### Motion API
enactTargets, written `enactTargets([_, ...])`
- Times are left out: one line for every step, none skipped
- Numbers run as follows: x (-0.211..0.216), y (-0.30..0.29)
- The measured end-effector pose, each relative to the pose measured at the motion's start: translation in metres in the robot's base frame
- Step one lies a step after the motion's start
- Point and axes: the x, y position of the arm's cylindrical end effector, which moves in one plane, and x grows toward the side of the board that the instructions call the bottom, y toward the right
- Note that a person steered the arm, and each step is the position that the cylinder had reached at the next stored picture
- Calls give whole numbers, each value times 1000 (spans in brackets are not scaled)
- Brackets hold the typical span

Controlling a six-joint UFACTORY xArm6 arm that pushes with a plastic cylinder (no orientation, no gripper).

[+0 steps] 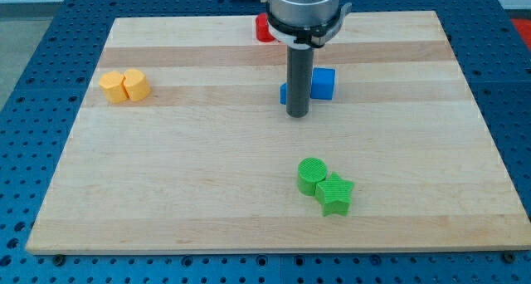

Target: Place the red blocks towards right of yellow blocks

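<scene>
No pincer is fitted. My tip (298, 115) sits beside the blue blocks (323, 83). It should be brought behind the red block (264, 28), which should then be pushed gently toward the yellow blocks (124, 85).

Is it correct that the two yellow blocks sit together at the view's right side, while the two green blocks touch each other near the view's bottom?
Not quite. The camera view shows the two yellow blocks together at the view's left side, not the right. The rest holds: the green cylinder and green star touch each other near the view's bottom.
</scene>
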Motion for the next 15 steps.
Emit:
enactTargets([-6, 0])
enactTargets([3, 3])
enactTargets([19, 66])
enactTargets([3, 154])
enactTargets([-44, 224])
enactTargets([-105, 250])
enactTargets([-163, 238])
enactTargets([-209, 211])
enactTargets([-225, 183])
enactTargets([-216, 117])
enactTargets([-198, 54])
enactTargets([-179, -17])
enactTargets([-156, -74])
enactTargets([-155, -79])
enactTargets([-177, -79])
